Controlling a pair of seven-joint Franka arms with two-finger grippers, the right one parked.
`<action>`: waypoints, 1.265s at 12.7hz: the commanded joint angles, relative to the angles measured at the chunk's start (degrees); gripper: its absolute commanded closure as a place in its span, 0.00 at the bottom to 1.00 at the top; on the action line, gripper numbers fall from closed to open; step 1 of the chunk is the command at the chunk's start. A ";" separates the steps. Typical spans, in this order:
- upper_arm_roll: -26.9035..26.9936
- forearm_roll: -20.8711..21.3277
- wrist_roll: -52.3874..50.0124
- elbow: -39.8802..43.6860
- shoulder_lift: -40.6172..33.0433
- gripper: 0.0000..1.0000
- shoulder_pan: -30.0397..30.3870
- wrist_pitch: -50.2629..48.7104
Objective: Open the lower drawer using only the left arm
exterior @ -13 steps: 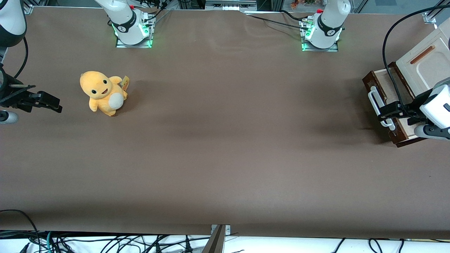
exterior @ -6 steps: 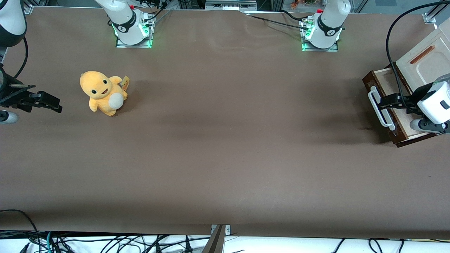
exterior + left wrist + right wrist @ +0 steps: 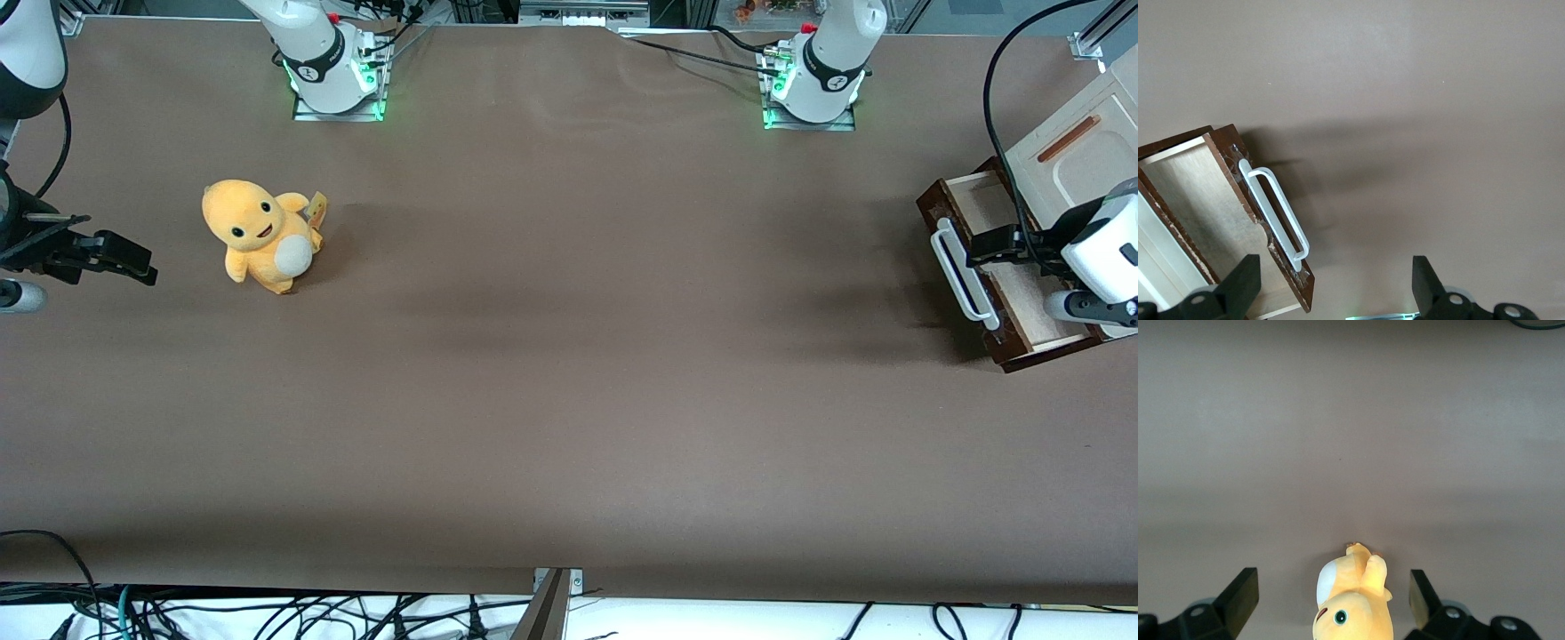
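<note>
Spread wide, the jaws of the small black gripper (image 3: 1331,293) hold nothing; I see both fingertips (image 3: 1245,283) apart with bare table between them. From the front camera the gripper (image 3: 989,246) hovers above the pulled-out lower drawer (image 3: 994,267), a shallow tray with a dark brown wooden front, chipped along its top edge, and pale wood inside. Its long white bar handle (image 3: 958,272), a smooth rounded loop, sits free of the fingers, at about nine o'clock from the gripper. My white jointed left arm (image 3: 1102,253) is cut off by the frame edge and covers part of the drawer's interior and of the cream cabinet (image 3: 1071,151), whose top carries an orange-brown slot. A black cable (image 3: 1000,98) loops above. Toward the parked arm's end of the matte brown table (image 3: 569,373) sits a yellow plush toy (image 3: 262,236).
</note>
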 commanded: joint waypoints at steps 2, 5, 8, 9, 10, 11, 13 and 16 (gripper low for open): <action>0.32 0.84 -1.14 0.39 -0.60 0.00 -0.58 -1.03; 0.24 0.75 -1.14 0.39 -0.51 0.00 -0.85 -0.76; -0.29 0.66 -1.14 0.39 -0.51 0.00 -0.85 -0.50; -0.29 0.57 -1.23 0.39 -0.42 0.00 -0.85 -0.50; -0.29 0.57 -1.49 0.39 -0.51 0.00 -0.85 -0.59; -0.29 0.57 -2.37 0.39 -0.51 0.00 -0.85 -0.67; -0.29 0.66 -2.46 0.39 -0.51 0.00 -0.85 -0.67; -0.29 0.66 -2.46 0.39 -0.51 0.00 -0.85 -0.67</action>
